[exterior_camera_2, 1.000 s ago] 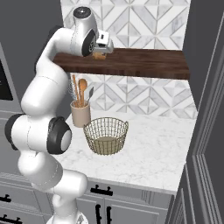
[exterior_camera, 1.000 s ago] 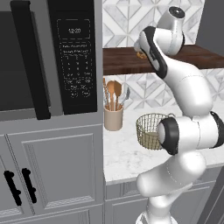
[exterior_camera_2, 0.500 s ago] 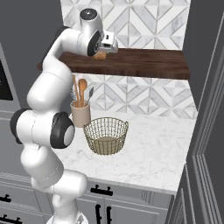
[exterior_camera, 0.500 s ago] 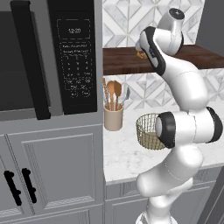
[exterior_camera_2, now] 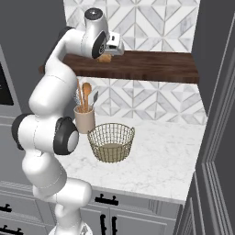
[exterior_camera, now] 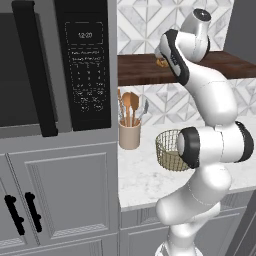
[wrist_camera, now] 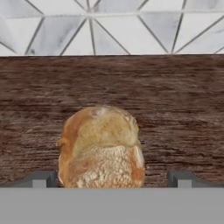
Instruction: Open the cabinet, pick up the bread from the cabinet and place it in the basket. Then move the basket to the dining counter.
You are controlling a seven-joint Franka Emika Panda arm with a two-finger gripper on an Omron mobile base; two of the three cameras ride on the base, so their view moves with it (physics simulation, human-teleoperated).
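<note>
the round golden-brown bread point(wrist_camera: 100, 146), floury at its base, sits between the wide-open gripper point(wrist_camera: 111, 178) tips.

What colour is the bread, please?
Golden-brown, paler and floury low down; the bread shows best in the hand view.

A beige utensil crock point(exterior_camera: 129, 135) stands on the marble worktop point(exterior_camera_2: 151, 160) with wooden spoons point(exterior_camera: 129, 104) upright in it. To its left is a black microwave point(exterior_camera: 60, 62) with a keypad panel, and below that, grey panelled doors with black handles point(exterior_camera: 22, 216). Behind the crock runs a wall of grey-and-white patterned tiles point(exterior_camera_2: 151, 20) — triangles and diamonds.
</note>
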